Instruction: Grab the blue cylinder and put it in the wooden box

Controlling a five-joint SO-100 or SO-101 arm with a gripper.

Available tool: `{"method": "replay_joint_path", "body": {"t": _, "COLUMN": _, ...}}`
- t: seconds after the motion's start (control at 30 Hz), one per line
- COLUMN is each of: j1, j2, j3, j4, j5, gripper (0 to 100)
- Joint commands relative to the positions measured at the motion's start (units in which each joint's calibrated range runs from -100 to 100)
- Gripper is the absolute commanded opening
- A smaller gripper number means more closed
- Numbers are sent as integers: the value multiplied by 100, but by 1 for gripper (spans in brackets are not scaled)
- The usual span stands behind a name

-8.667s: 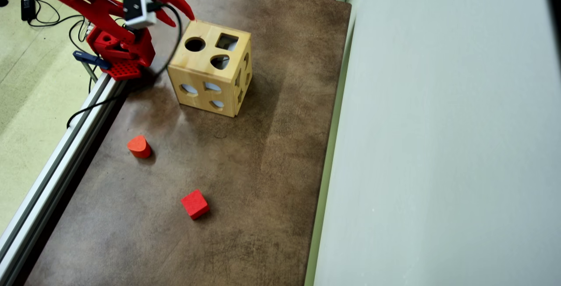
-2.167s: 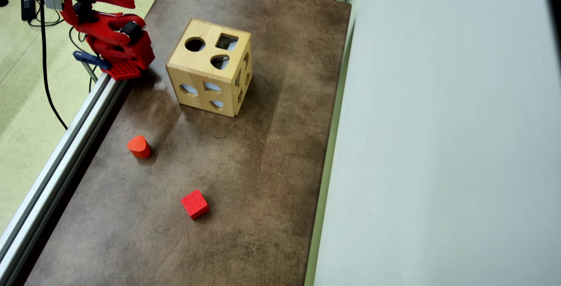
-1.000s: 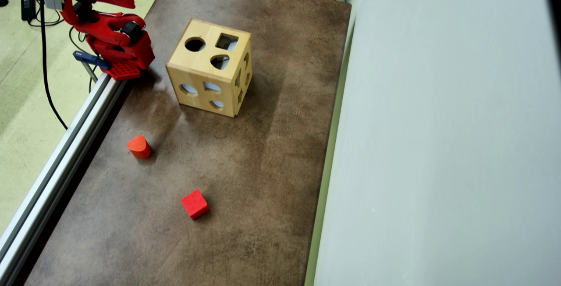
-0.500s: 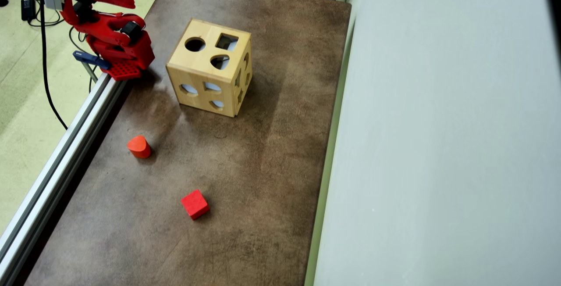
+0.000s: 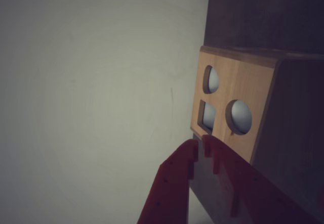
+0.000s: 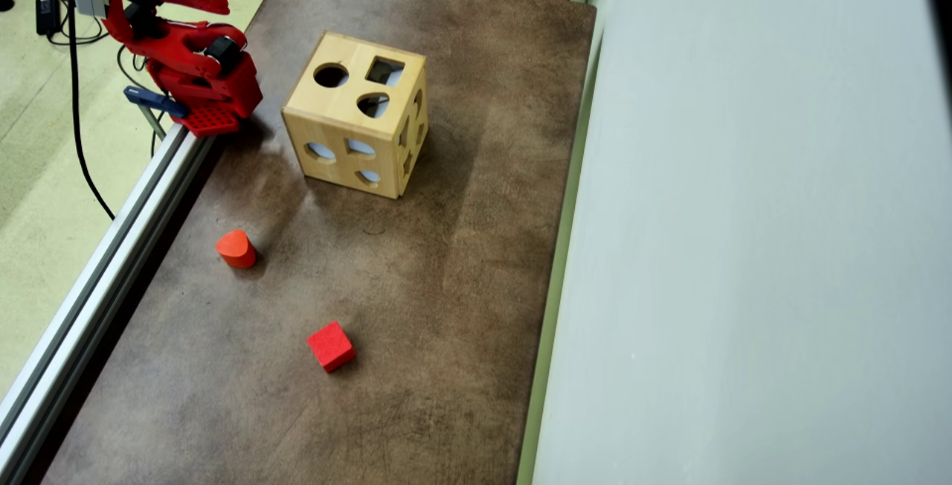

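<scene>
The wooden box [image 6: 355,113] stands on the brown table near its far left part, with round, square and rounded cut-outs in its top. The wrist view shows that holed face [image 5: 225,128] just beyond my fingertips. The blue cylinder is out of view in both frames. My red gripper [image 6: 223,7] is folded back above the arm base at the upper left, clear of the box. Its jaws are shut [image 5: 200,144], tips together with nothing between them.
An orange-red rounded block [image 6: 236,248] sits near the table's left edge. A red cube [image 6: 331,347] lies nearer the front. An aluminium rail [image 6: 97,269] runs along the left edge, and a pale wall panel [image 6: 744,247] bounds the right. The arm base [image 6: 208,94] is clamped left of the box.
Since the oldest frame the arm has pulled back from over the box's left corner to the upper left. Nothing has moved over the last two seconds.
</scene>
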Motion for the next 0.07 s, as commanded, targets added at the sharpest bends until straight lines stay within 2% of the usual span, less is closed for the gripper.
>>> {"method": "replay_joint_path", "body": {"t": 0.0, "j1": 22, "j2": 26, "j3": -44, "j4": 41, "j5": 29, "gripper": 2}}
{"method": "replay_joint_path", "body": {"t": 0.03, "j1": 22, "j2": 26, "j3": -44, "j4": 41, "j5": 29, "gripper": 2}}
